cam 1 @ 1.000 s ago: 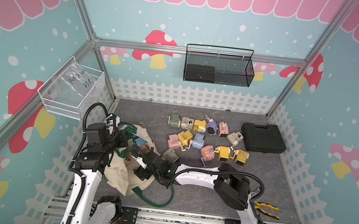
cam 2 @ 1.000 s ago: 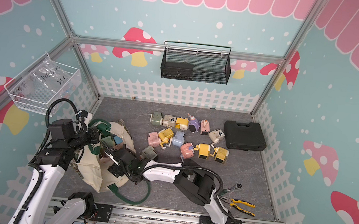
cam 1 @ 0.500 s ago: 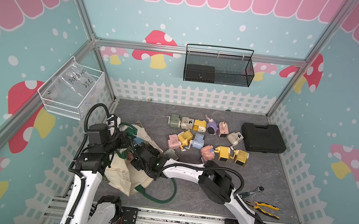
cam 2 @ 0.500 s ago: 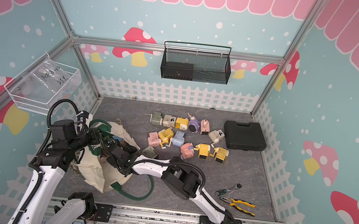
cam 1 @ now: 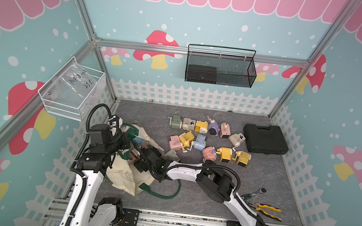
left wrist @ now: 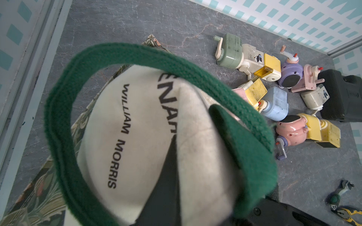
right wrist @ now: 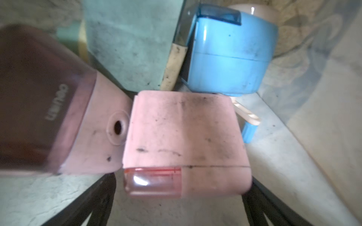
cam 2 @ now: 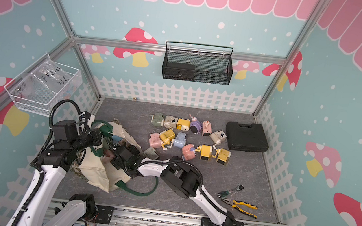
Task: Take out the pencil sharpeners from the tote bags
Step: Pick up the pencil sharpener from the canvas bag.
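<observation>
Reaching into the bag for the next sharpener.
The left pincer is clamped on the bag rim, holding its mouth up. The right pincer gapes wide inside, jaws astride a pink sharpener, not closed. A blue sharpener lies behind, and other sharpeners lie on the bench. Next: advance slightly, close on the pink one, withdraw.

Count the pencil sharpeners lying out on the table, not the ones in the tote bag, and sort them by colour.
Yellow sharpeners: 4
Pink sharpeners: 3
Green sharpeners: 2
Cream sharpeners: 2
Blue sharpener: 1
Purple sharpener: 1
Total: 13
</observation>
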Available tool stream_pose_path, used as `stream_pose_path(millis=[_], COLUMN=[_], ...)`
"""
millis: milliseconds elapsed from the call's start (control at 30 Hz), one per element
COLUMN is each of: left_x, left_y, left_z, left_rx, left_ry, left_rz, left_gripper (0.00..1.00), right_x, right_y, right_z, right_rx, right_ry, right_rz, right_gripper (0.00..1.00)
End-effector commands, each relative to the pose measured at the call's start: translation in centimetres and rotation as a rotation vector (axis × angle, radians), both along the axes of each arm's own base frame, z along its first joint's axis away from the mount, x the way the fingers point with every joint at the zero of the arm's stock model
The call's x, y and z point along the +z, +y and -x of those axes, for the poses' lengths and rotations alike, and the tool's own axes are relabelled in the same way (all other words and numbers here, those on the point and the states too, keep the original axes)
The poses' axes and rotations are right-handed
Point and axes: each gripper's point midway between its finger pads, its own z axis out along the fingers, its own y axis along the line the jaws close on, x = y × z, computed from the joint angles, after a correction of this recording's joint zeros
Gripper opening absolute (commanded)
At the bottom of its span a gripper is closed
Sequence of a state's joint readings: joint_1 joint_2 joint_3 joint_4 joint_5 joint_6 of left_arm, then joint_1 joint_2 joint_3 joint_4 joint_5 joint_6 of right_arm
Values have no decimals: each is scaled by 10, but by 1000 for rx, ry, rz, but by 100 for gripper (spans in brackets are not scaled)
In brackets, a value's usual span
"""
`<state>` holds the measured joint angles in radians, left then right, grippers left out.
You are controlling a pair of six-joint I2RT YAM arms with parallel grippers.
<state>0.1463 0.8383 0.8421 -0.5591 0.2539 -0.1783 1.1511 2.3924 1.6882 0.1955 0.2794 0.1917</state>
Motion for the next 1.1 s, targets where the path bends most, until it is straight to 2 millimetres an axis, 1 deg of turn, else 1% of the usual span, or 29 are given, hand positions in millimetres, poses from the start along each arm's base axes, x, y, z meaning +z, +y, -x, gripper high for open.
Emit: stream_pose_path(millis=[0, 167, 300, 367, 400, 533, 633, 800, 900, 967, 1067], left_x=[21, 20, 20, 19, 19, 15, 15, 13, 13, 13, 11], left_y=[-3, -5, -7, -8, -8, -10, -9, -8, -8, -8, -9], left_z=[-5, -6, -8, -8, -8, -9, -9, -9, -9, -9, -10], left_rx=[-26, -36, -46, -49, -49, -58, -54, -51, -50, -51, -55], left_ry=[-68, -67, -66, -64, -63, -50, -48, -45, -43, -43, -36], left_rz=[-10, -2, 1, 3, 4, 6, 1, -5, -6, -7, -4], left_gripper=[0, 0, 0, 0, 0, 0, 0, 0, 0, 0, 0], right_x=[-13, -26, -40, -40, -38, -28, -15, 3, 6, 9, 21], right_y=[5, 12, 20, 20, 22, 28, 30, 34, 31, 27, 21], right_z=[-6, -9, -19, -21, -21, -21, -23, -23, -21, -16, -5], right_rx=[13, 24, 0, -9, 1, 51, 58, 87, 93, 103, 133], right_ry=[33, 63, 67, 65, 61, 33, -2, -51, -57, -47, -29], right_rz=[-99, -171, -166, -175, -188, -221, -251, -285, -287, -299, -324], right_gripper=[100, 99, 96, 96, 95, 88, 86, 78, 72, 70, 66])
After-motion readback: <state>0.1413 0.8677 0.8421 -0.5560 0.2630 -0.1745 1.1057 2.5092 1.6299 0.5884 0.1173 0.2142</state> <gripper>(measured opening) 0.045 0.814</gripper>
